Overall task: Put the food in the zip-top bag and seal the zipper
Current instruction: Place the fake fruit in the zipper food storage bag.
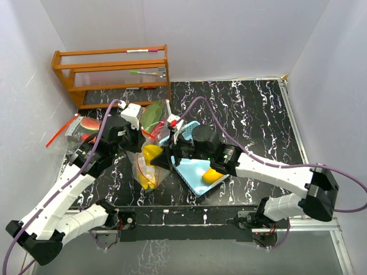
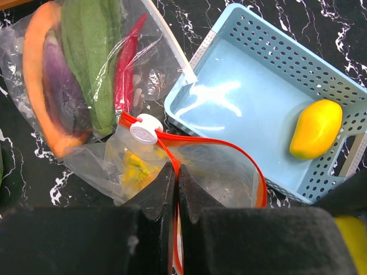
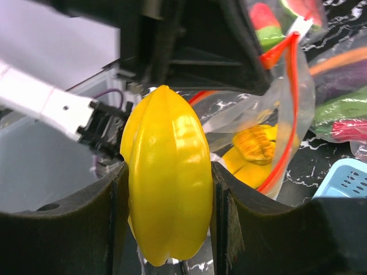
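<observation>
The clear zip-top bag (image 2: 218,172) with a red zipper rim and white slider (image 2: 144,128) stands open, yellow food (image 2: 135,169) inside it. My left gripper (image 2: 175,172) is shut on the red rim, pinching it between the fingertips. My right gripper (image 3: 169,195) is shut on a ridged yellow fruit (image 3: 169,183), held upright just outside the bag's mouth (image 3: 287,114). From above, the left gripper (image 1: 140,150) and the right gripper (image 1: 159,157) meet over the bag (image 1: 148,175). A yellow mango (image 2: 315,129) lies in the light-blue basket (image 2: 258,86).
A second clear bag (image 2: 34,46) holding an aubergine (image 2: 57,86), a green piece (image 2: 92,57) and a red chilli (image 2: 129,63) lies beside the open one. A bag with a watermelon slice (image 1: 86,127) sits at far left. A wooden rack (image 1: 114,71) stands at the back.
</observation>
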### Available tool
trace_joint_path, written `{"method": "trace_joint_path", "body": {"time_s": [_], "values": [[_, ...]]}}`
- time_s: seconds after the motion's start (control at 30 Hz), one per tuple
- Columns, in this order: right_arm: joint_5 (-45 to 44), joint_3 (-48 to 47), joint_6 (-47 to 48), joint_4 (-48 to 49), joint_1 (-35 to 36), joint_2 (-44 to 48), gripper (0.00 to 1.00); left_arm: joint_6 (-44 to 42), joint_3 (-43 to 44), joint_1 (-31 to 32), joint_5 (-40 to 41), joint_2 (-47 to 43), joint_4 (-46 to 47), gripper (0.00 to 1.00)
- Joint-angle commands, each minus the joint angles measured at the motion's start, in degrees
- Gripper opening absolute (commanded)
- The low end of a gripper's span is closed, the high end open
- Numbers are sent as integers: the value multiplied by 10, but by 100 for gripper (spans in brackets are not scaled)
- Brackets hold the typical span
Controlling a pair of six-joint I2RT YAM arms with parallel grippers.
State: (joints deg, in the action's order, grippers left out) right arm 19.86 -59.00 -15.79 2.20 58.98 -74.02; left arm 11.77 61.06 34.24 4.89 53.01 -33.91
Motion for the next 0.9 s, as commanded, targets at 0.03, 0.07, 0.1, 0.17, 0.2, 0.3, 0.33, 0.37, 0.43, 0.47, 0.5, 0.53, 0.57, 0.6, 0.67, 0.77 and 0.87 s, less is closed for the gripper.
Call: {"method": "trace_joint_path", "body": {"time_s": [0.03, 0.07, 0.1, 0.17, 0.2, 0.3, 0.33, 0.37, 0.43, 0.47, 0.5, 0.53, 0.57, 0.6, 0.67, 0.77, 0.87], "values": [[-126, -12, -67, 115, 24, -48, 32, 3, 27, 0, -7, -20, -3, 0], [-132, -11, -76, 122, 24, -57, 32, 3, 28, 0, -8, -21, -3, 0], [-139, -11, -89, 128, 24, -68, 32, 3, 28, 1, -10, -25, -3, 0], [-145, -16, -105, 133, 26, -90, 32, 4, 28, 1, -11, -30, -1, 0], [-151, -19, -111, 133, 27, -99, 32, 4, 27, 1, -11, -32, -1, 0], [-197, -23, -130, 128, 34, -111, 33, 6, 24, 1, -13, -35, -1, 0], [-210, -24, -137, 124, 36, -112, 33, 7, 23, 0, -15, -36, -1, 0], [-247, -31, -141, 109, 38, -114, 33, 7, 22, 0, -17, -39, -1, 0], [-306, -54, -142, 58, 43, -123, 34, 8, 24, 0, -19, -42, -2, 0], [-327, -67, -141, 29, 44, -129, 38, 8, 25, 0, -19, -44, -4, 0], [-337, -76, -139, 14, 45, -134, 44, 8, 26, 0, -18, -45, -4, 0], [-336, -82, -135, 5, 45, -137, 51, 8, 26, 0, -18, -48, -6, 0], [-328, -84, -130, 4, 45, -137, 59, 8, 26, 0, -16, -50, -7, 0], [-324, -84, -129, 6, 45, -136, 66, 8, 26, 0, -14, -51, -8, 0], [-323, -82, -124, 9, 51, -128, 80, 7, 24, 0, -11, -51, -10, 0], [-338, -82, -119, -8, 64, -112, 98, 5, 21, 0, -7, -51, -13, 0], [-339, -77, -117, -23, 70, -83, 98, 4, 20, 0, -2, -54, -14, 0]]}}
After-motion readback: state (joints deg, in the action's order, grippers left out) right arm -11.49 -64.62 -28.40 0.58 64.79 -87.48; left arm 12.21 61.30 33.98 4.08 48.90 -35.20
